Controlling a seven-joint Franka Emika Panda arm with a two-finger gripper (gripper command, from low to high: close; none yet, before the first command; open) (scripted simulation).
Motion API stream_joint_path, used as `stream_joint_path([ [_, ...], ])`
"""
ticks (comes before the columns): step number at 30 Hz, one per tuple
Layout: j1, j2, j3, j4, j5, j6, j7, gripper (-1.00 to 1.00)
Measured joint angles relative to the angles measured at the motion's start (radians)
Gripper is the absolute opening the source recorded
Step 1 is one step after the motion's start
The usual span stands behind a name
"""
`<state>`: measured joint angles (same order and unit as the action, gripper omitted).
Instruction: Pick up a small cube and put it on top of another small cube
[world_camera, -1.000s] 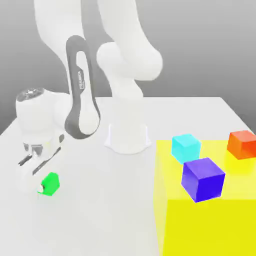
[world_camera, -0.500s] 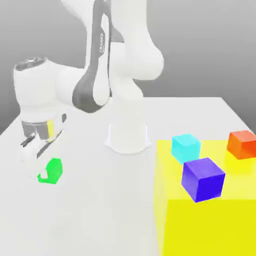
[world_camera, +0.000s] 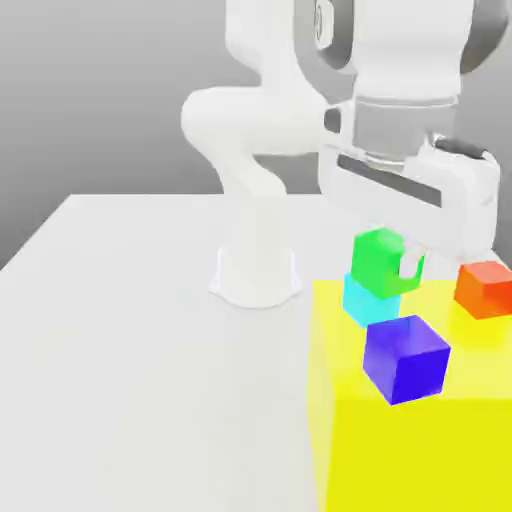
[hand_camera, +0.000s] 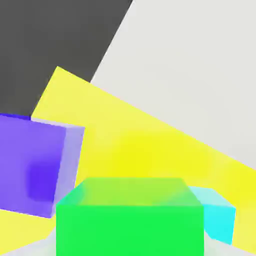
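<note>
Booth: We're live – talk us through it, biggest first!

Operator: Biggest is the pale table (world_camera: 170, 360), stretching wide, with my white arm (world_camera: 250, 120) standing at the back and reaching over to the exterior view's right. Under its hand sits the big yellow block (world_camera: 420, 450), flat on top and carrying cubes.

Booth: And your hand?

Operator: My gripper (world_camera: 392, 248) hangs tilted over that block, clenched on the green cube, a pale finger on each side of it in the hand view.

Booth: Now the cubes!

Operator: The blue-purple cube (world_camera: 406, 360) leads for size, on the yellow top, nearest the exterior camera. Over toward the exterior view's right sits the orange-red cube (world_camera: 486, 290), also on the block, well apart from the blue-purple one. Then the cyan cube (world_camera: 371, 301), on the yellow top just behind the blue-purple one, partly covered from sight by what I'm holding.

Booth: Which brings us to the smallest!

Operator: The green cube (world_camera: 385, 263) – up in my grip, in the exterior view right over the cyan one and a little to the right.

Booth: Touching?

Operator: I can't tell from here; the hand view shows cyan peeking out beyond one green edge.
</note>
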<state>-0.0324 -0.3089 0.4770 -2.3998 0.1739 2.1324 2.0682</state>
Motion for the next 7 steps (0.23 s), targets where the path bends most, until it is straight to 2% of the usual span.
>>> stream_joint_path([
  [3, 0.050, 0.053, 0.080, -0.011, -0.008, 0.056, 0.034, -1.00],
  [4, 0.054, 0.064, 0.089, -0.019, -0.010, 0.075, 0.039, 1.00],
  [7, 0.054, 0.064, 0.089, -0.019, -0.010, 0.075, 0.039, 1.00],
])
